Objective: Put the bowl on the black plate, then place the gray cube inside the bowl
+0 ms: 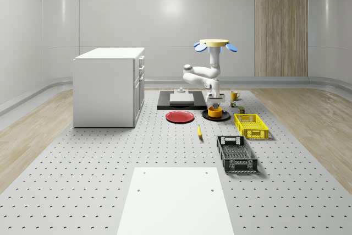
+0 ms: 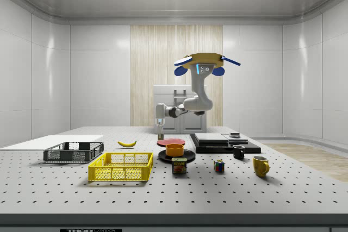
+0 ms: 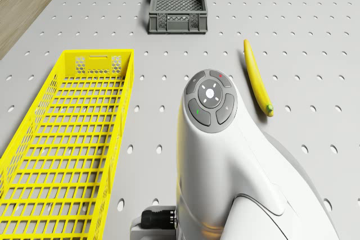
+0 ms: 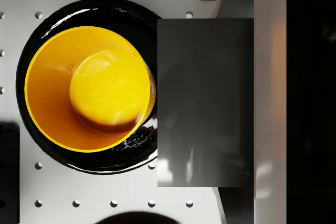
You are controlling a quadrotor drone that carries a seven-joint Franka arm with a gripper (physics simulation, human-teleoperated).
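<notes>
**Bowl seated on black plate; gray cube carried above it**

We find the orange-yellow round bowl (image 4: 86, 90) resting on the glossy black plate (image 4: 131, 17), centred within its rim. In the whole-scene view the bowl (image 1: 215, 111) and plate (image 1: 207, 116) sit just beside the flat red plate (image 1: 180, 116), with the yellow mesh basket (image 1: 251, 125) and the dark gray mesh crate (image 1: 236, 153) nearer the camera and a yellow banana (image 1: 199, 131) between.

The drone (image 1: 214, 44) hovers above the table's far side, behind the bowl, over the black slab (image 1: 163, 103). Its white arm (image 1: 203, 77) reaches down so that the gripper (image 1: 215, 99) hangs just above the bowl.

In the wrist view we see the gray cube (image 4: 206, 102) held between the closed fingers, its flat face overlapping the bowl's edge and the plate. It is apart from the bowl's floor.

In the side view the gripper (image 2: 160, 130) sits above the plates.
</notes>
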